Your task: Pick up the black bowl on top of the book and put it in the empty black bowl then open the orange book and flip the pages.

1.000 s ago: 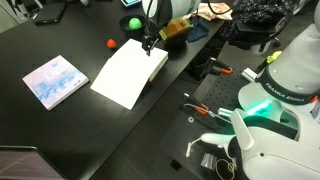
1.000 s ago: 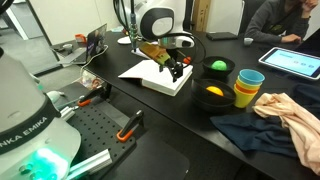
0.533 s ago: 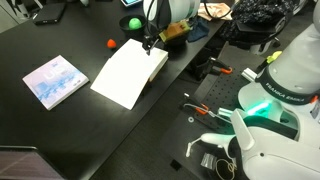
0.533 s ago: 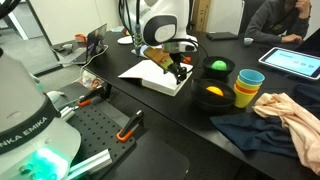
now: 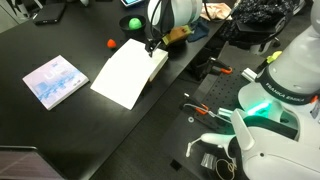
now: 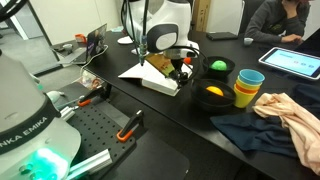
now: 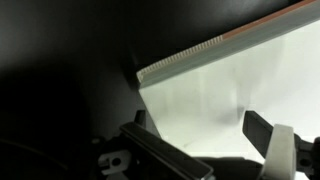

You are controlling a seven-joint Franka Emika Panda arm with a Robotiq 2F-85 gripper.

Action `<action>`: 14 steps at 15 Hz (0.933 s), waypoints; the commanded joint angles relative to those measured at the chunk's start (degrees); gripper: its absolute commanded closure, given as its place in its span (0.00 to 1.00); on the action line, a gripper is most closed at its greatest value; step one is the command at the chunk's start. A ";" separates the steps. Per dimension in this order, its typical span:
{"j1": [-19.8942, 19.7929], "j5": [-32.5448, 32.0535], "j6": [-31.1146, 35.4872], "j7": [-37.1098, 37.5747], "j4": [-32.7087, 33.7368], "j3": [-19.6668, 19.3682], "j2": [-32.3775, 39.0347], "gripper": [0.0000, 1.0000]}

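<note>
The orange book lies open on the black table, showing white pages. My gripper hangs at the book's far edge, open, with its fingertips down at the pages. In the wrist view the gripper straddles a white page, and nothing is clamped between the left finger and the right finger. The black bowl with a yellow ball sits on the table beside the book. I cannot make out the empty black bowl; it may be under that one.
A black bowl with a green ball stands behind the yellow-ball bowl. Stacked yellow cups, a blue cup, a cloth and a tablet lie beyond. A pale blue-and-white book and a small red object sit near the open book.
The gripper has shifted slightly along the book's edge, and it is now a little lower. The jaws have stayed open.
</note>
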 commanded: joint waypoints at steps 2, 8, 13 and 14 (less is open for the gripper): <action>-7.26 -0.92 2.74 0.87 0.46 6.80 3.21 0.00; -12.73 -1.02 1.35 1.84 0.31 11.22 2.59 0.00; -16.55 -0.68 0.38 2.57 0.36 15.22 2.44 0.00; -17.08 -0.61 0.13 2.76 0.35 15.82 2.34 0.00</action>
